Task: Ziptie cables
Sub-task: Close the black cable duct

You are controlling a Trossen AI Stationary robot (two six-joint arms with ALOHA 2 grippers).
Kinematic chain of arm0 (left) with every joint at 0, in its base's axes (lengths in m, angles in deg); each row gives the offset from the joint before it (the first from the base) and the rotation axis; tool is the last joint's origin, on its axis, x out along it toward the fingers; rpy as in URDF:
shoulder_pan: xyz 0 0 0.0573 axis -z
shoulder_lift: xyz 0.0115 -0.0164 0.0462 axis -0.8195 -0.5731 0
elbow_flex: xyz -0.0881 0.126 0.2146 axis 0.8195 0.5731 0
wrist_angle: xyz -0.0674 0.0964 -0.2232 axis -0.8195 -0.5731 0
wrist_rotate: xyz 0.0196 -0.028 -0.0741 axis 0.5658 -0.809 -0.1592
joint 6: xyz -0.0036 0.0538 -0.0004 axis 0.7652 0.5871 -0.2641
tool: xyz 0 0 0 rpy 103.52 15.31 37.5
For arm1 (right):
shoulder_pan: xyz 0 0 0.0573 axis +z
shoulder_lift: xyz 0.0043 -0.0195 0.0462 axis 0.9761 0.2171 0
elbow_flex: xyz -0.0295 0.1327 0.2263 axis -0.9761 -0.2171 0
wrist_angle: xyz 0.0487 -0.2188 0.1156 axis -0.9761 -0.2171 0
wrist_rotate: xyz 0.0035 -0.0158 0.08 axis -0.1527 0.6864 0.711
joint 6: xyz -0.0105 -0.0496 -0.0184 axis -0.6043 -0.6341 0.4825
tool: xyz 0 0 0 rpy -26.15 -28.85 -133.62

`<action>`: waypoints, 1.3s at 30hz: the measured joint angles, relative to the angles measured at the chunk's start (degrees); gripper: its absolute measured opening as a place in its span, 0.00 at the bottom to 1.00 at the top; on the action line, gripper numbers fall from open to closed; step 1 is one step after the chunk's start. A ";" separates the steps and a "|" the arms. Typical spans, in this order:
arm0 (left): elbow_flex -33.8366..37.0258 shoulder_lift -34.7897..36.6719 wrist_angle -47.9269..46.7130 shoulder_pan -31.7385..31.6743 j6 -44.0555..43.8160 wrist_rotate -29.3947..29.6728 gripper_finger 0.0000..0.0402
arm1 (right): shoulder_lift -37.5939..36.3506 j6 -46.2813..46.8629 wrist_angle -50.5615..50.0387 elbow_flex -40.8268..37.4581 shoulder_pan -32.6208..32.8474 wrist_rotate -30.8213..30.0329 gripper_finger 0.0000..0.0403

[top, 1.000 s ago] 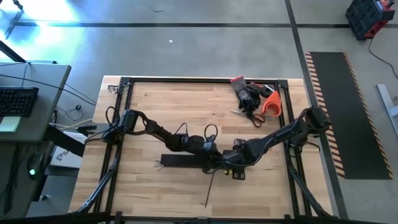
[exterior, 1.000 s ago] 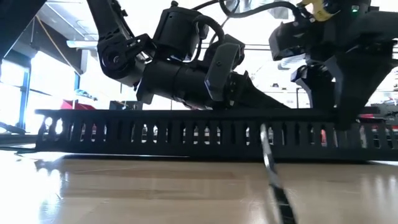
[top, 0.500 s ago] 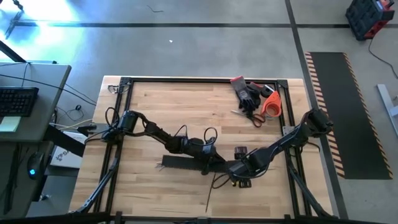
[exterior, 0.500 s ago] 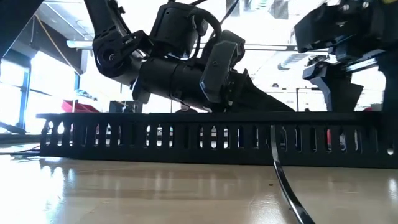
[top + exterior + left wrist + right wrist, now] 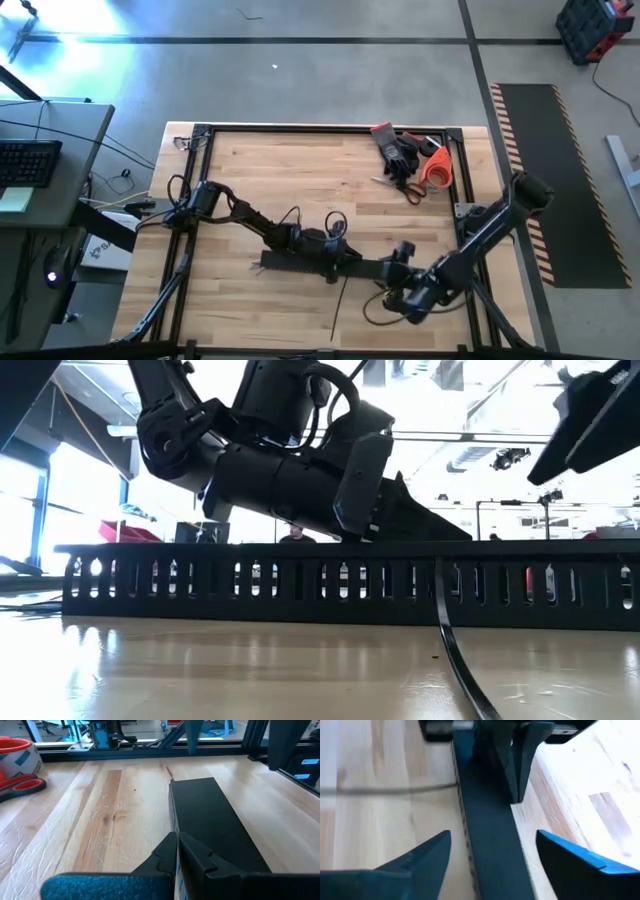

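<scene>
Table (image 5: pixel 250 165) of pale wood carries a long black slotted duct (image 5: pixel 300 264) near its middle, and the right arm has lifted a little from it, still standing over the duct's end. The right gripper (image 5: pixel 400 300) now hangs clear with its fingers spread wide and nothing between them. The left gripper (image 5: pixel 352 262) stays pressed shut on the duct's lid, pinning it. One dark cable (image 5: pixel 340 303) trails from the duct toward the front edge, untied; a thin loop (image 5: pixel 375 312) lies by the right gripper. Judging by this, the cable has been let go and no ziptie is on it yet.
</scene>
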 joint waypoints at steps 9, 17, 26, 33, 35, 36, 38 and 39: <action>0.02 0.00 0.08 1.55 -1.64 2.75 0.00 | 4.74 17.75 23.23 -15.10 0.02 -3.67 0.24; 1.04 11.12 -12.59 3.39 -2.56 8.20 0.00 | 6.14 20.24 20.72 -15.99 3.54 -15.67 0.01; 0.75 37.72 -64.02 14.95 -21.19 31.78 0.00 | 5.33 16.09 12.34 -10.43 2.99 -22.29 0.02; 1.11 40.55 -95.69 29.49 -65.69 33.88 0.00 | 3.45 23.28 -15.14 -0.17 4.14 -20.75 0.00; 0.84 39.13 -102.87 32.50 -76.27 32.12 0.00 | 3.41 27.47 -23.97 1.60 4.51 -15.29 0.00; 0.83 37.78 -105.76 33.94 -81.07 30.96 0.00 | 3.41 29.81 -27.79 1.77 4.74 -12.38 0.00; 1.05 34.95 -109.45 36.17 -88.64 29.21 0.00 | 3.41 34.68 -33.42 1.31 5.07 -7.50 0.00; 1.04 33.91 -109.84 36.92 -91.01 28.41 0.00 | 3.39 36.62 -34.87 0.69 5.48 -5.73 0.00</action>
